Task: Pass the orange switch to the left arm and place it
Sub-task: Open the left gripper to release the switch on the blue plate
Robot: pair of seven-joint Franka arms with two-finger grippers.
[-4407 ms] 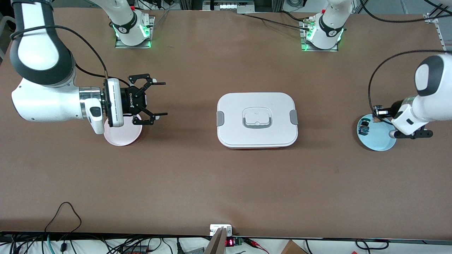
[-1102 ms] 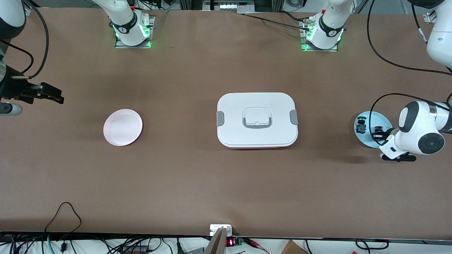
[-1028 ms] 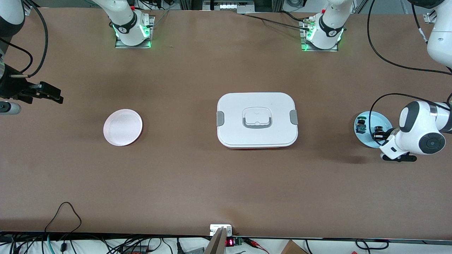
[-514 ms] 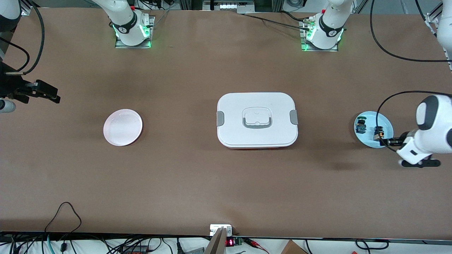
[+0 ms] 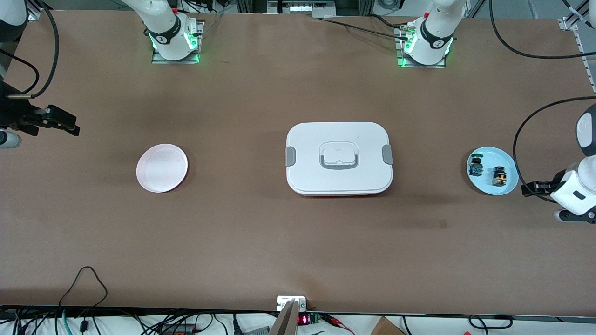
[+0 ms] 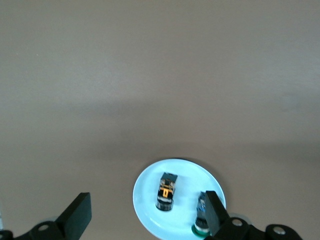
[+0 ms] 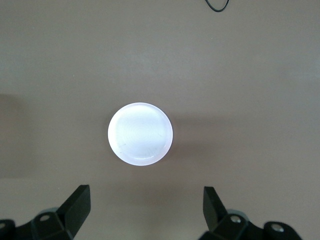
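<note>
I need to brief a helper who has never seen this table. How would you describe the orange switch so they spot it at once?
Start at the big white box in the middle of the table, then go toward the left arm's end to the light blue plate. Two tiny black parts sit on it, apart. The orange switch is the one with orange markings, slightly nearer the front camera than the green-topped part.

Even, diffuse overhead light fills all three views, and the brown counter point(image 5: 260, 232) reads matte with no hard glare. Soft, blurred shadows lie on it beside the box point(image 5: 339, 158) and near each plate. In the right wrist view the pale plate point(image 7: 140, 134) is blown out to near white; the blue plate point(image 6: 150, 200) in the left wrist view is also bright. Green lights glow at both arm bases point(image 5: 176, 46). The front view is sharp; the wrist views are slightly softer.
</note>
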